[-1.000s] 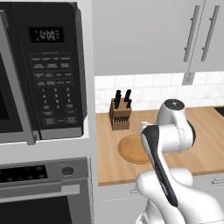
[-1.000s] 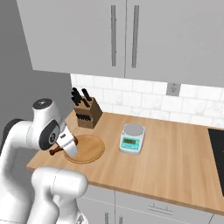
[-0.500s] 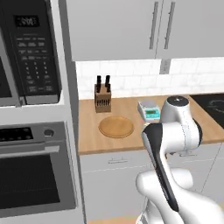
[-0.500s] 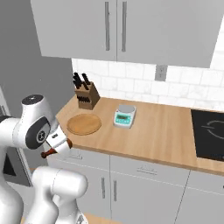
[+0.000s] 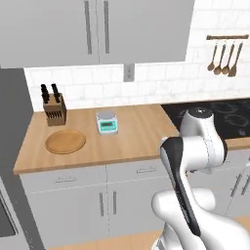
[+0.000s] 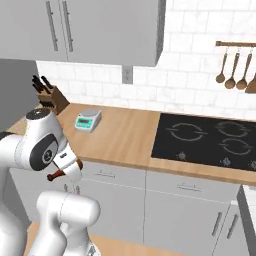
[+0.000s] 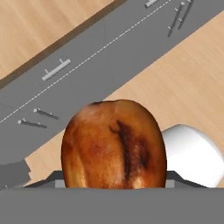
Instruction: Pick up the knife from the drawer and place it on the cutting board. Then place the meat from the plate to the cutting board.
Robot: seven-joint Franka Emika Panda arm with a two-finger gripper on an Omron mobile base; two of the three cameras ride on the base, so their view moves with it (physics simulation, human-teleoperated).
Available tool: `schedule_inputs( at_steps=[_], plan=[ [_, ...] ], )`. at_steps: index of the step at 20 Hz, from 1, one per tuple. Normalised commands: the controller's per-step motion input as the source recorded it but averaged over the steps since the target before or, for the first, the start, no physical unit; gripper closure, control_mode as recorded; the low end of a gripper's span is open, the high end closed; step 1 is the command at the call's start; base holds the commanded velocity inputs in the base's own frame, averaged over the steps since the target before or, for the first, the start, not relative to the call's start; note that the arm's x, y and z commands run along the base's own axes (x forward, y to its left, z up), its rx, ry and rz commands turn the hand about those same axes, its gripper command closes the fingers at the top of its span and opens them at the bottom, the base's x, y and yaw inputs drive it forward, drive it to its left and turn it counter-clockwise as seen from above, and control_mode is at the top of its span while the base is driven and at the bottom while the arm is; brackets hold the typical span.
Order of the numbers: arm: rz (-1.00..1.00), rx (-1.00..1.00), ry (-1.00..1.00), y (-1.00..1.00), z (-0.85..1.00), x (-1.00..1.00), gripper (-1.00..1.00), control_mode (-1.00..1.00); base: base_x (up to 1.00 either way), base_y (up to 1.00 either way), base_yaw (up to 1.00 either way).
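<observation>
The meat (image 7: pixel 113 144), a browned lump, sits clamped in the tool (image 6: pixel 62 170), held low in front of the robot's body and out over the floor, short of the desk (image 5: pixel 136 132). In the hand view it hangs above the grey cupboard fronts (image 7: pixel 87 74) and the wooden floor. What has changed in the last second is the viewpoint, not the grip. The base has driven to the right along the desk, so the microwave and oven have slid out of view and the black hob (image 6: pixel 205 137) and the hanging spoons (image 5: pixel 222 58) have come in, while the meat has stayed in the tool throughout. That suggests the meat is mid-carry towards the cutting board, with only the put-down left for this half of the task. Whether the knife half is done cannot be told from here. On the desk to the far left stand a knife block (image 5: pixel 53 108) and a round wooden board (image 5: pixel 65 141), with a small scale (image 5: pixel 106 123) to their right. The round board may not be the target, since the base is moving away from it. Nothing lies between the tool and the desk, but the meat is only at about desk-top height, so the arm may have to lift before reaching in.
</observation>
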Motion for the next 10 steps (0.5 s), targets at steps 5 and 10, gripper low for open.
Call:
schedule_inputs(
  at_steps=[5,10],
  plan=[
    [0.0,0.0,0.0,0.0,0.0,0.0,1.0,1.0,-0.42,-1.0,-0.05],
    [0.0,0.0,0.0,0.0,0.0,0.0,1.0,1.0,-0.82,-0.93,0.0]
  ],
)
